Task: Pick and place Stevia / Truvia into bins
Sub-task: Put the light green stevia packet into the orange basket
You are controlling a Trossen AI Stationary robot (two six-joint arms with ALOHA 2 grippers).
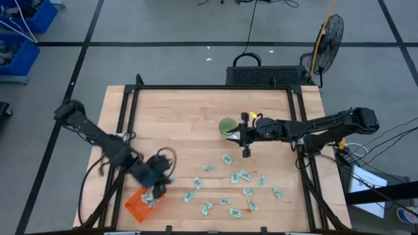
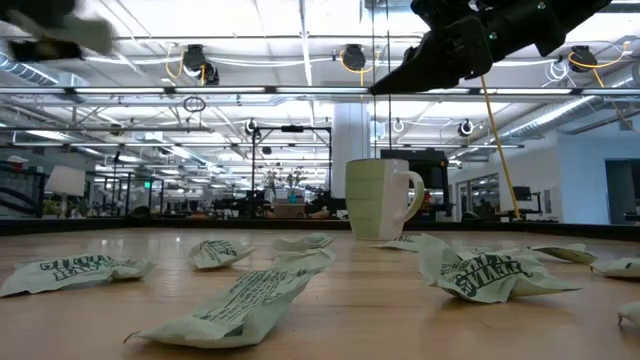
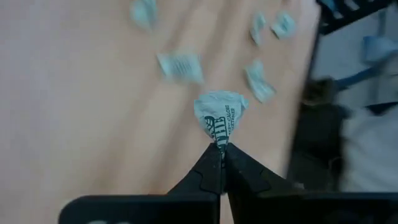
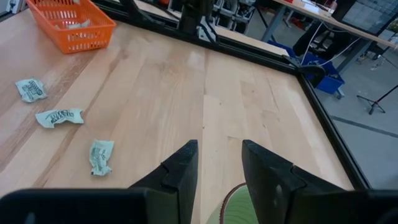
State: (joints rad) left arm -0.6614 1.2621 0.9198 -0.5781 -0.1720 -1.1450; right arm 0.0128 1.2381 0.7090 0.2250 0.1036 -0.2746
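Note:
Several white-and-green sachets (image 1: 243, 175) lie scattered on the wooden table's near right half, with a few crumpled ones (image 2: 480, 272) close in the low view. The orange basket (image 1: 137, 206) sits at the near left corner and also shows as the basket (image 4: 69, 22) in the right wrist view. My left gripper (image 3: 221, 149) is shut on one sachet (image 3: 219, 115), close to the basket and above the table (image 1: 160, 184). My right gripper (image 4: 217, 158) is open and hovers beside the green cup (image 1: 227, 126), touching nothing. My left gripper pinches one sachet by a corner (image 3: 219, 140) between its two fingertips. The crumpled sachet sticks out beyond the fingertips and is lifted clear of the table.
The green cup (image 2: 380, 198) stands upright mid-table, its rim (image 4: 233, 208) just under my right gripper's fingers. A black frame rail (image 1: 215, 87) runs along the table's far, left and right edges. Bare wood (image 1: 176, 117) lies on the far left half.

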